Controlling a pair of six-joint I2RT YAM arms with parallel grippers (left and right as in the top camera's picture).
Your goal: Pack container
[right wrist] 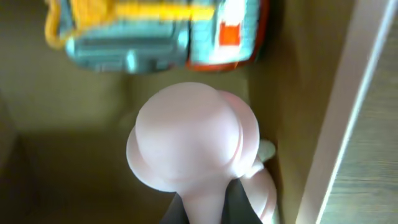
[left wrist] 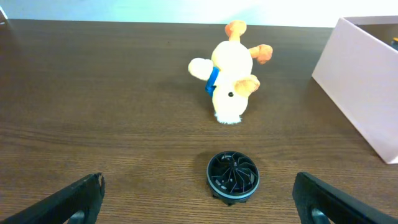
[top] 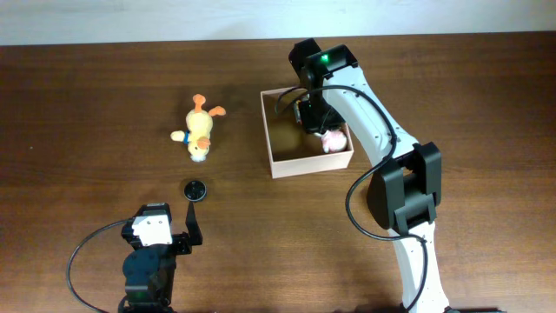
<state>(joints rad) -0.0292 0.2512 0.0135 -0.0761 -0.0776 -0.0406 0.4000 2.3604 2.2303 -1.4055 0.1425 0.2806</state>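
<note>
Gripping a soft pink toy (right wrist: 186, 137) inside the container (top: 313, 163), right of the desk's (top: 87, 104) middle, our right hand (top: 314, 120) seems closed on it; our left hand (left wrist: 199, 193) gapes empty. We judge the container light, stiff cardboard, best pinched by a wall.

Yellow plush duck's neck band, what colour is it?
Neck band: blue, clearest in left wrist view.

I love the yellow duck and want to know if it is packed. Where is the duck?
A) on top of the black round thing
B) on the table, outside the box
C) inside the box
B: the duck lies on the table, well apart from the box, which holds a pink toy instead.
</note>
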